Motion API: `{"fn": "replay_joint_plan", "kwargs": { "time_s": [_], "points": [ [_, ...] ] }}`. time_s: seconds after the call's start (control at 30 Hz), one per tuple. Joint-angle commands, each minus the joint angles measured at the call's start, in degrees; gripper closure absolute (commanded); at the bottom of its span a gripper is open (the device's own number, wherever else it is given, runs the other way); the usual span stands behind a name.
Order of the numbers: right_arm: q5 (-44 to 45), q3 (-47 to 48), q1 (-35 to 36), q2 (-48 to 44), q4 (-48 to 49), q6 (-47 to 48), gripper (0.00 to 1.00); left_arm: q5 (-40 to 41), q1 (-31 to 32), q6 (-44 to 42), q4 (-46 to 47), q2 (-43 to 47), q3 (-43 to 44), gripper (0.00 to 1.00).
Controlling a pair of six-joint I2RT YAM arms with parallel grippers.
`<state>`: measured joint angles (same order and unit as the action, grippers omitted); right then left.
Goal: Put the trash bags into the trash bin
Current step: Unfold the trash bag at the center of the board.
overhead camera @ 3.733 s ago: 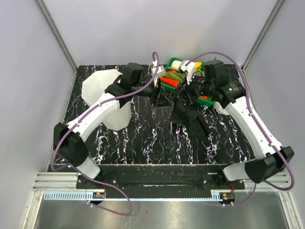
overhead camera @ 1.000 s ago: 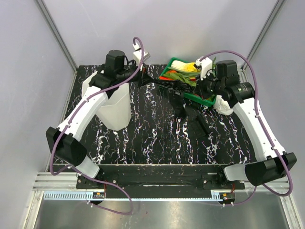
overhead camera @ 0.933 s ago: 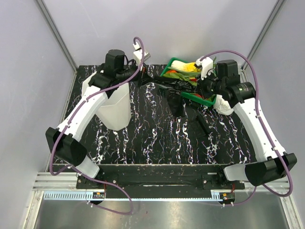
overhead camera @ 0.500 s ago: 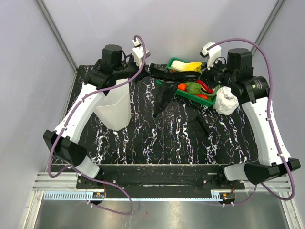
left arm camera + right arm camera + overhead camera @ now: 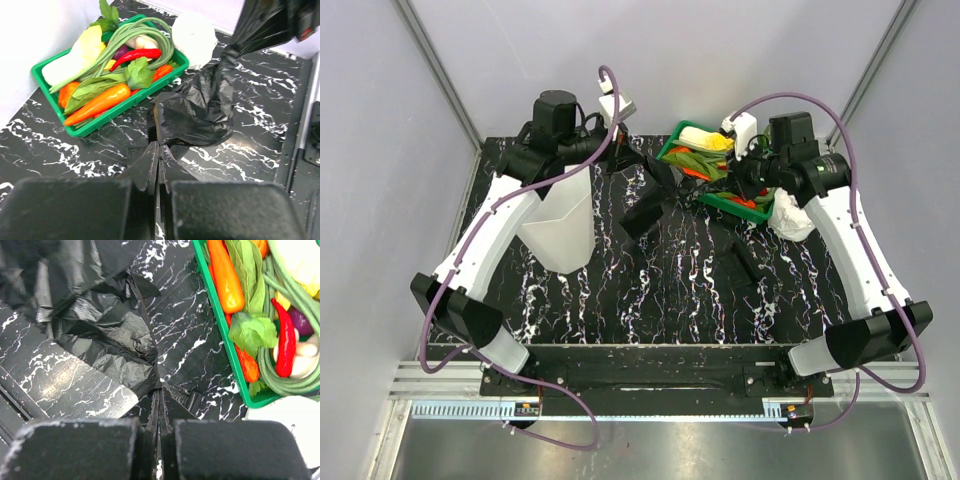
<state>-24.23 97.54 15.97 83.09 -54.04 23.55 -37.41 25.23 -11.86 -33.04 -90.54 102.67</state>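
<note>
Currently my left gripper [image 5: 158, 147] and right gripper [image 5: 159, 390] clamp the crinkled black plastic bag [image 5: 195, 110], apparently aloft; next, swing it over the tall translucent white bin [image 5: 560, 228].

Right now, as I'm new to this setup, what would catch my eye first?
A crumpled black bag hangs stretched between the left gripper and right gripper, both pinching it. Behind it at the back right sits a green tray of bright vegetables; a tall white bin stands at the left.
</note>
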Motion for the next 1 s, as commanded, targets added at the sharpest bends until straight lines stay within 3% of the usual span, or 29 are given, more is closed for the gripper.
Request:
{"fn": "replay_joint_plan", "kwargs": {
  "time_s": [0.0, 0.2, 0.37, 0.7, 0.97],
  "points": [
    [7.24, -2.78, 0.21, -1.09, 7.01, -4.65, 1.00, -4.69, 0.08, 6.84, 3.24, 0.98, 3.58, 1.00],
    [10.08, -6.65, 0.21, -3.80, 11.84, -6.58, 1.00, 1.71, 0.08, 8.61, 3.33, 1.51, 2.80, 1.00],
    [7.45, -4.73, 0.21, -4.52, 11.60, -7.38, 0.97, 8.48, 1.74, 7.21, 3.33, 1.42, 0.25, 1.00],
    [-0.03, -8.23, 0.21, -5.92, 6.58, -4.31, 0.74, 15.61, 4.91, 1.84, -1.50, 0.11, 0.86, 1.00],
    [-3.70, -11.23, 0.21, -9.35, 3.69, -1.06, 0.56, 17.98, 5.35, 4.99, -2.38, -2.18, 3.93, 1.00]
  ]
}}
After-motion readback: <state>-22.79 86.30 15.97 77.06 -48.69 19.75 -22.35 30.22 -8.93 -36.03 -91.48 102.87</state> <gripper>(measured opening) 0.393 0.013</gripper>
